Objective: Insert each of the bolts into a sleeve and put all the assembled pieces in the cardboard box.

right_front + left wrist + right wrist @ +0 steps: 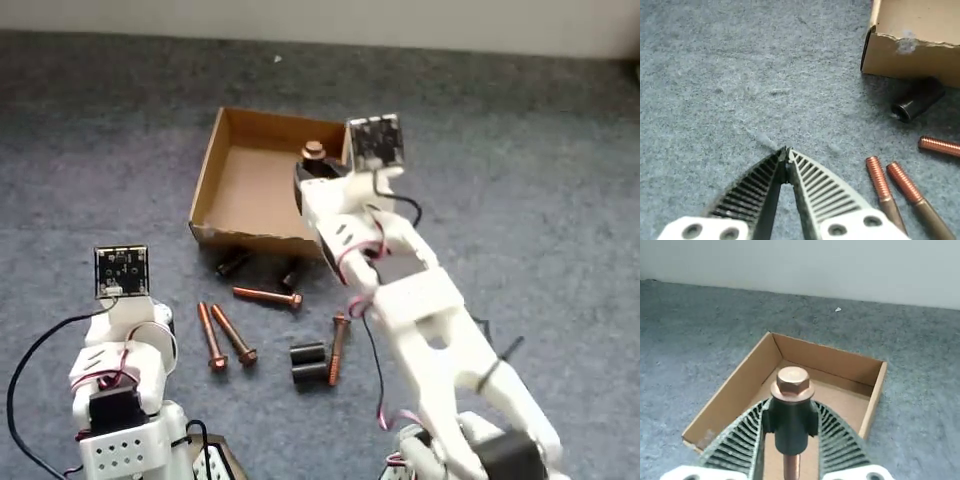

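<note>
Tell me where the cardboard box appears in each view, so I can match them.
High view: the cardboard box lies upper middle.
Left wrist view: box beyond the shut left end effector, black sleeve beside it.
Right wrist view: box behind the sleeved bolt in the right end effector.
Shared landmark: the box corner nearest the left arm.

Cardboard box (207, 170): open top, access from above; right arm (400, 280) overhangs its near right corner. Loose bolts (267, 295) and sleeves (309, 362) crowd the surface (100, 120) before the near wall. Bare surface ahead of left pincer (786, 152).
</note>
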Robot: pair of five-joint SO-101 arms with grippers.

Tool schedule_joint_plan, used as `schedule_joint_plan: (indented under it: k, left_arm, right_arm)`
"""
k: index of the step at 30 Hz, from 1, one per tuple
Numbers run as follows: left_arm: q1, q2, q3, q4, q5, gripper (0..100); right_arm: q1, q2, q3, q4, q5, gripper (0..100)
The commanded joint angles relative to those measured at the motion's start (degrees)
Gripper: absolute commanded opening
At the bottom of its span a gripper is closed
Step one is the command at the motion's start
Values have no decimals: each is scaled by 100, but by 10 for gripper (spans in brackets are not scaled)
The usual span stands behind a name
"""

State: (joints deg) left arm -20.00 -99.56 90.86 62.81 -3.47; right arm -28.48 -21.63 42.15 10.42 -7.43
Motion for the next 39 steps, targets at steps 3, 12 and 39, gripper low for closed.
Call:
schedule_joint_plan:
  k: [3,12,39]
  left_arm:
    - [-57,-40,-22,-114,-70,21]
    - [-57,-40,-13,-79,-519,21]
    - [-57,-40,-13,-88,-527,21]
  right_arm:
    - [-22,1578,-1226,-242,-53,7]
    - [-22,2018,-1938,1051,-53,190]
    - [-1279,-549,-523,5754,-1143,183]
